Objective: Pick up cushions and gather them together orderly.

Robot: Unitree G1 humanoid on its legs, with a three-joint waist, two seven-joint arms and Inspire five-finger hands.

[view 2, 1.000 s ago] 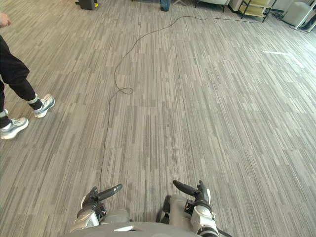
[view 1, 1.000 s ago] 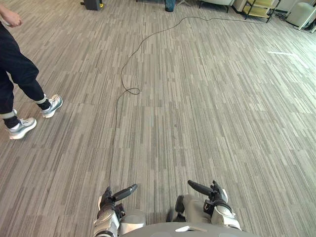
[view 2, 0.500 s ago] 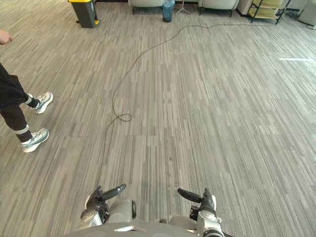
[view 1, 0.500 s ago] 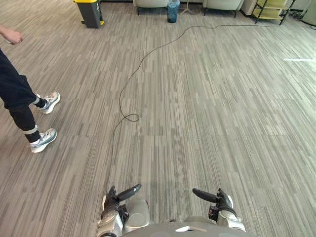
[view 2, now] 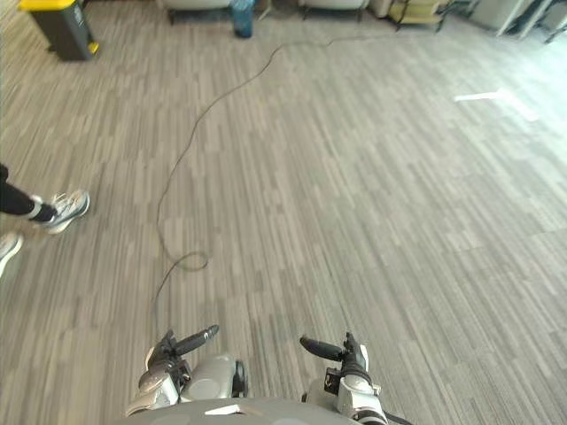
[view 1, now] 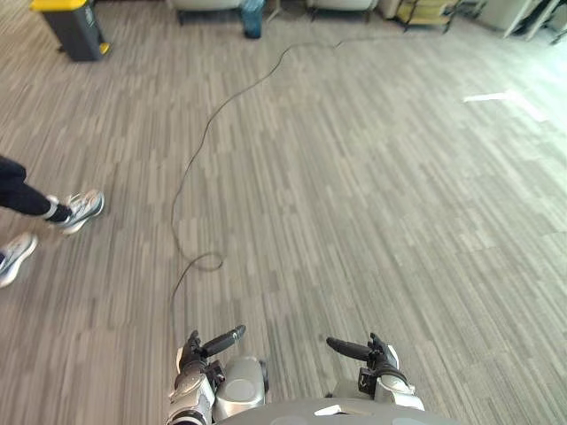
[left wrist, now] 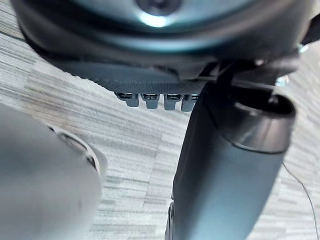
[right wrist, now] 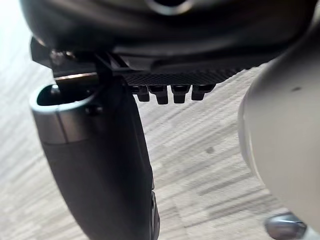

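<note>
— What sort of place is it?
— An office or lab common area, it seems. Grey striped carpet tiles (view 1: 372, 177) cover the floor.
— Anything else?
— A dark bin with a yellow lid (view 1: 75, 27) at upper left, pale seats (view 1: 204, 3) and a shelf rack (view 1: 425, 11) along the top edge.

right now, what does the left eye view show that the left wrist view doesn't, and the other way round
Left eye view adds: a person's shoes on the robot's left, a yellow-lidded bin far off, and the right hand, open and holding nothing. Left wrist view adds close detail: the thumb beside a row of fingertips, nothing held. Shared: the left hand, open, and the striped floor.
</note>
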